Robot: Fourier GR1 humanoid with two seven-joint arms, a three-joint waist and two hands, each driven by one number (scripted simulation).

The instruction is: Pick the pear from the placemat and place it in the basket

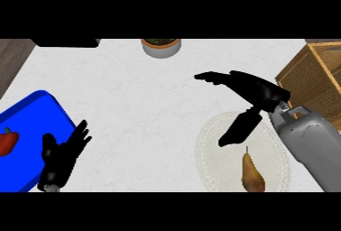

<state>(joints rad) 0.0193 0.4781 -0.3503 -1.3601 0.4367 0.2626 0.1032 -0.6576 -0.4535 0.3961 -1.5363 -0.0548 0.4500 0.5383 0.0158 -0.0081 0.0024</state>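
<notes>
Pear (251,173) lies on the placemat (212,158), in its lower right part, stem pointing toward the mat's centre, apart from both hands. Right hand (261,92) sits over the placemat's upper edge, its forearm coming in along the mat's right side. Its fingers (212,76) are stretched out straight, pointing left past the mat's top. The thumb (237,130) is spread away from them and reaches down over the mat's upper half, tip short of the pear's stem. This hand is open, nothing in it. Basket (313,74) stands near the placemat, up and to its right, at the desk (133,103) edge. Left hand (61,155) is well left of the placemat, resting, fingers up and relaxed, open. Blue tray (33,122) lies further left of the placemat, just beside that hand, with a red pepper (6,142) on it. Grey pot (160,48) stands well above the placemat, at the desk's far edge
</notes>
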